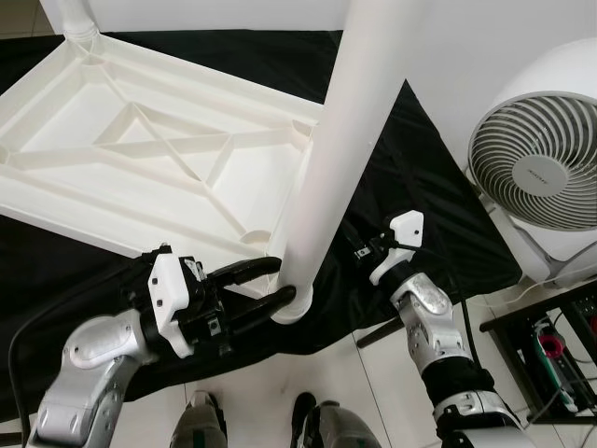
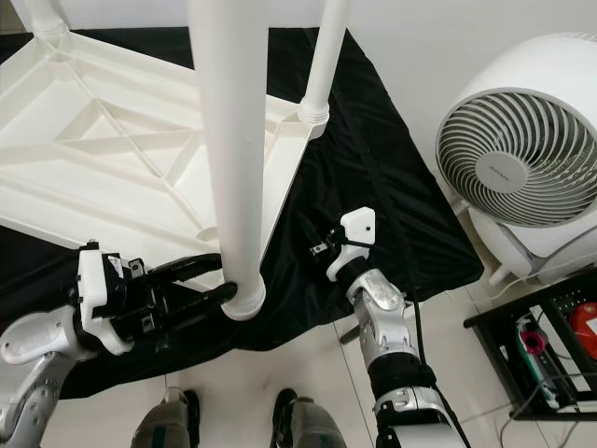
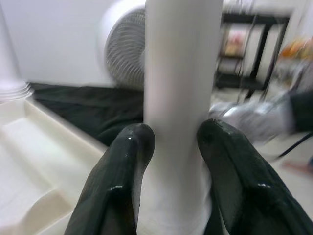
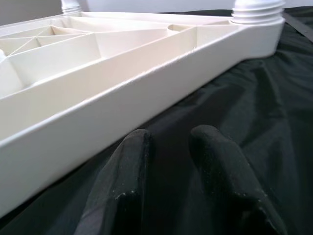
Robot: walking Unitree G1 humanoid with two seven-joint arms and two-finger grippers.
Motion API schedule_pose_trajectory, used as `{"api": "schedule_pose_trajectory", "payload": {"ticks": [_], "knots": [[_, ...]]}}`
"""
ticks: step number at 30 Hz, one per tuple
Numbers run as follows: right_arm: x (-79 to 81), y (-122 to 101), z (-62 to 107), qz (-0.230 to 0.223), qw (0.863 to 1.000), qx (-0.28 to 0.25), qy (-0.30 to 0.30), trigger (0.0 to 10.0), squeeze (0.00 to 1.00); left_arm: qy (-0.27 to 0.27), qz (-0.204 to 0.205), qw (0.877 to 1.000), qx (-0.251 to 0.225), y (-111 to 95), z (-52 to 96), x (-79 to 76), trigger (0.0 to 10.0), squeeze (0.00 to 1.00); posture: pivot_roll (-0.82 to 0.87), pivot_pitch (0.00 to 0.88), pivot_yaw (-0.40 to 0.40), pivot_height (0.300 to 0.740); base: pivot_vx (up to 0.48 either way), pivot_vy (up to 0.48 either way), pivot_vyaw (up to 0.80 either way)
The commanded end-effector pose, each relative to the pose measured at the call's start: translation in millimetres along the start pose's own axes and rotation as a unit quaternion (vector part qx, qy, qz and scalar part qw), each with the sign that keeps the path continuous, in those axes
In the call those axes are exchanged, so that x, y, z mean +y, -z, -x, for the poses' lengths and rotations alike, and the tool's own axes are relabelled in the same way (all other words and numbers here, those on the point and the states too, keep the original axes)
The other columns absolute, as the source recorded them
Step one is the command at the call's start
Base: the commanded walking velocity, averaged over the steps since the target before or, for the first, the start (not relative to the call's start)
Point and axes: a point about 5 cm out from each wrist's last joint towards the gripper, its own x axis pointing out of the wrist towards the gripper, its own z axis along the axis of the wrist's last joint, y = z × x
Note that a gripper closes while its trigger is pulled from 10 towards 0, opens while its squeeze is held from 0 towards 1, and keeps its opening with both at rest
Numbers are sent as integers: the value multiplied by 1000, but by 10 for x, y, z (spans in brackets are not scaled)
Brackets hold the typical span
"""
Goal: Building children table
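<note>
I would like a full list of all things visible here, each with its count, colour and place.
tabletop: 1, white, upside down on the cloth
table legs: 3 in view, white, upright at the corners
cloth: 1, black, on a table under the tabletop
fan: 1, white, right of the cloth
rack: 1, black, far right
left gripper: 1, black fingers around the near leg's base
right gripper: 1, black fingers, over the cloth
</note>
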Motion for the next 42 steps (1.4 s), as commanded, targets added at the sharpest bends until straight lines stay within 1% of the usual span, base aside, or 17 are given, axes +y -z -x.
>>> {"api": "schedule_pose_trajectory", "payload": {"ticks": [1,4,5,6,9,10,11,16,20,23,28,33,38,39,40,41,42], "knots": [[-32,74,95,-6,1000,19,14,10000,0,-30,-1,998,46,144,56,95,10000,0,220,198,-92,740,0,0,0],[-51,49,118,-4,1000,18,18,10000,0,-54,-18,993,102,302,54,273,10000,0,205,193,-98,740,0,0,0],[-52,45,131,-2,1000,19,17,10000,0,-50,-36,991,122,341,36,307,10000,0,200,191,-97,740,0,0,0],[-52,45,131,-2,1000,19,17,10000,0,-50,-36,991,122,341,36,307,10000,0,200,191,-97,740,0,0,0],[-57,38,161,2,1000,22,16,10000,0,-14,-57,988,144,392,8,324,10000,0,197,190,-97,740,0,0,0],[-57,38,161,2,1000,22,16,10000,0,-14,-57,988,144,392,8,324,10000,0,197,190,-97,740,0,0,0],[-104,29,205,7,999,24,25,10000,0,-18,-39,989,140,412,18,405,10000,0,177,182,-89,740,0,0,0],[-133,22,232,10,999,25,32,10000,0,-13,-38,990,135,410,38,454,10000,0,173,180,-89,740,0,0,0],[-163,9,274,11,999,28,31,10000,0,15,-37,989,143,371,154,543,10000,0,170,178,-83,740,0,0,0],[-211,-9,306,12,999,31,29,10000,0,37,-15,989,139,284,258,636,10000,0,171,176,-81,740,0,0,0],[-245,-22,328,14,999,35,30,10000,0,50,-3,990,132,209,296,711,10000,0,173,173,-78,740,0,0,0],[-207,-17,404,14,999,40,22,10000,0,83,-27,985,148,187,302,744,10000,0,173,165,-72,740,0,0,0],[-180,23,503,16,998,55,15,10000,0,98,-23,985,140,140,291,765,10000,0,170,160,-70,740,0,0,0],[-185,31,526,17,998,57,15,10000,0,104,-20,986,132,111,288,769,10000,553,169,158,-68,740,0,0,0],[-185,31,526,17,998,57,15,10000,0,104,-20,986,132,111,288,769,10000,553,169,158,-68,740,0,0,0],[-193,37,550,16,998,60,17,10000,0,110,-23,985,130,92,290,773,10000,992,169,158,-68,740,0,0,0],[-197,41,564,15,998,61,18,10000,0,114,-25,985,129,83,294,776,10000,992,167,154,-65,740,0,0,0]]}}
